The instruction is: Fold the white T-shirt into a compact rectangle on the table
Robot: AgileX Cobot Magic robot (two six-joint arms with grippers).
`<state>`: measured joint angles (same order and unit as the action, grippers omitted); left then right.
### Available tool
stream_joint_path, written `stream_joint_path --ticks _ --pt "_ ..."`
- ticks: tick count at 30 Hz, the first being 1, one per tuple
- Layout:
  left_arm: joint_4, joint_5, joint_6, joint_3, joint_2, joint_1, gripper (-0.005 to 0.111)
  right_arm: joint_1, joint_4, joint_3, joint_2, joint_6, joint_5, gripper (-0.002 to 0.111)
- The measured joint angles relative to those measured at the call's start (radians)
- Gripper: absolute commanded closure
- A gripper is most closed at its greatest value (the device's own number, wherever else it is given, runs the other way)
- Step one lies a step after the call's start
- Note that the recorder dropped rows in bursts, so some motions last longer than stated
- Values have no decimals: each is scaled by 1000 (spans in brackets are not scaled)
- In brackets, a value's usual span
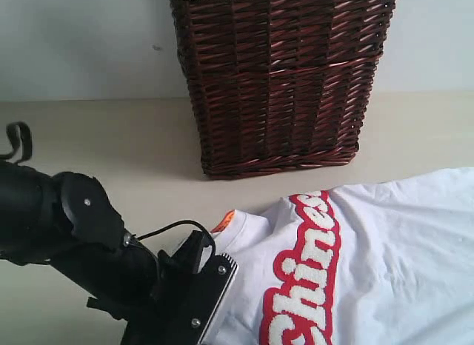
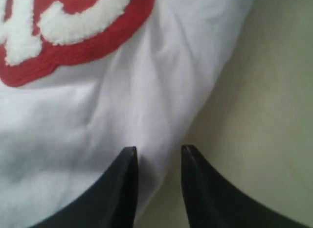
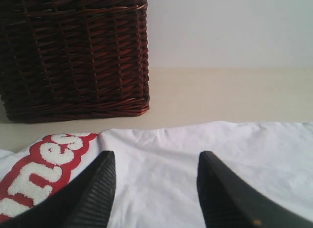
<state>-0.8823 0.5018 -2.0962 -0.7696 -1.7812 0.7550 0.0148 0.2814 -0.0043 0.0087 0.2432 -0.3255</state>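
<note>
Exterior view. On the table, the white T-shirt, spread over the near right part and running off the picture at the right and at the bottom. Fluffy letters edged in red across the chest, a small orange tag at the collar. A dark wicker basket upright by the table's far edge, near the shirt but not touching it. The left gripper low at the near left, down at the collar end of the shirt, jaws hidden here.

Left wrist view. White cloth with a rounded edge against bare table, part of the red-edged letters beyond. Two dark fingers a narrow gap apart, the shirt's edge lying in that gap. Pinching it or only straddling it: cannot tell.

Right wrist view. The right gripper over the shirt, jaws half open, nothing clamped between them, only cloth lying beneath. Basket beyond at the far edge, letters off to one side.
</note>
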Motion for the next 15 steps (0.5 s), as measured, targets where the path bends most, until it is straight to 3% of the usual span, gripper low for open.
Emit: stream_joint_path --ticks 3,8,15 --pt "-44 -76 0 0 -32 18 78 0 0 0 0 0 0 58" --pt "-140 -115 0 -13 -36 28 106 0 0 0 0 0 0 58" --pt "-167 -119 0 -90 -31 28 107 0 0 0 0 0 0 58"
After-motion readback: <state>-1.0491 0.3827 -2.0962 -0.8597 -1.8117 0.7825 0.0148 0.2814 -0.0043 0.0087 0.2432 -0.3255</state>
